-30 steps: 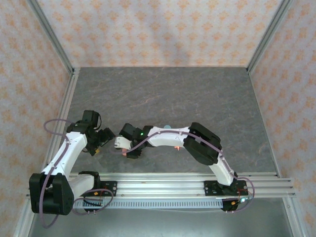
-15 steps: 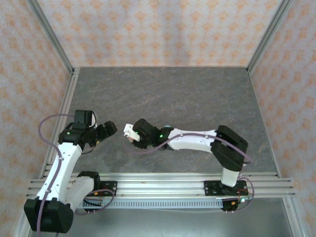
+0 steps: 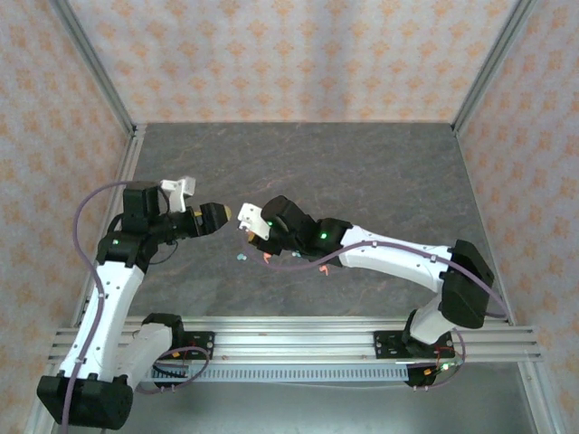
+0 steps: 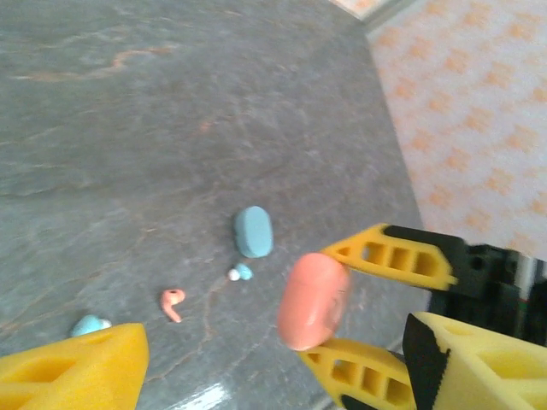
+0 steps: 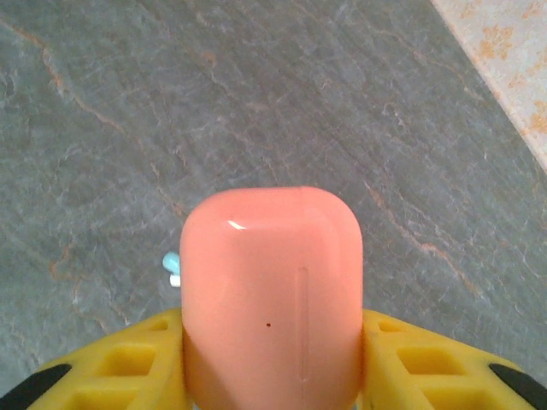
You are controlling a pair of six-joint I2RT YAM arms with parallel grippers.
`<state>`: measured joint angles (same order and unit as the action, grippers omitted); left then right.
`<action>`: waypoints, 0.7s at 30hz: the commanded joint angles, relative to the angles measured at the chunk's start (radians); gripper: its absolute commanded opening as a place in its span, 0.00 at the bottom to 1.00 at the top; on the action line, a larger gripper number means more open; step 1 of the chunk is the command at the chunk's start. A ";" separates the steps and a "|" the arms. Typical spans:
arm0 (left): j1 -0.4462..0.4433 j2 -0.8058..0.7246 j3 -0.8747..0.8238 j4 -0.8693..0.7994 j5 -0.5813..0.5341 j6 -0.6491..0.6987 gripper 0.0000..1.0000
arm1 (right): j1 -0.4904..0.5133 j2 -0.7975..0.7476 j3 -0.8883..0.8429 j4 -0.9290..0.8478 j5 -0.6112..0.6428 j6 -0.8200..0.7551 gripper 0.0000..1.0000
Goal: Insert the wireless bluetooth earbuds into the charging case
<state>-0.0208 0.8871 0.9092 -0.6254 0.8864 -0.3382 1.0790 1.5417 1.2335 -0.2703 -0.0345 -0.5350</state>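
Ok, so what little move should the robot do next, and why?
Probably the open left end effector should ease forward onto the free end of the coral charging case, which the right end effector grips. The case looks shut, and a coral earbud lies loose on the table.

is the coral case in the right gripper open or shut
Shut. The coral case in the right gripper is one smooth closed pill with only a thin line on its face, no gap or hollow showing.
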 commanded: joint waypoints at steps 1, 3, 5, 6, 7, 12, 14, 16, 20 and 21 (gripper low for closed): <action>-0.036 0.024 0.023 0.018 0.139 0.075 0.76 | 0.000 -0.051 0.026 -0.060 -0.019 -0.002 0.44; -0.059 0.035 0.010 0.022 0.158 0.088 0.73 | 0.001 -0.061 0.024 -0.054 -0.031 0.006 0.44; -0.081 0.049 0.000 0.031 0.174 0.090 0.70 | 0.000 -0.064 0.027 -0.055 -0.036 0.012 0.44; -0.094 0.057 -0.003 0.028 0.177 0.092 0.68 | 0.001 -0.065 0.028 -0.059 -0.039 0.013 0.44; -0.104 0.063 -0.004 0.021 0.177 0.099 0.67 | 0.001 -0.066 0.030 -0.062 -0.043 0.017 0.44; -0.120 0.085 -0.015 0.009 0.171 0.113 0.59 | 0.001 -0.083 0.036 -0.065 -0.068 0.029 0.44; -0.124 0.092 -0.019 0.019 0.169 0.110 0.55 | 0.001 -0.090 0.034 -0.061 -0.076 0.037 0.44; -0.127 0.100 -0.019 0.030 0.169 0.102 0.53 | 0.000 -0.095 0.032 -0.062 -0.084 0.046 0.44; -0.136 0.124 -0.011 0.030 0.166 0.103 0.54 | 0.001 -0.104 0.024 -0.055 -0.083 0.056 0.44; -0.139 0.127 -0.009 0.030 0.167 0.103 0.55 | 0.001 -0.106 0.022 -0.052 -0.080 0.057 0.44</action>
<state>-0.1486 1.0077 0.9016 -0.6147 1.0256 -0.2516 1.0790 1.4738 1.2350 -0.3260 -0.1081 -0.4995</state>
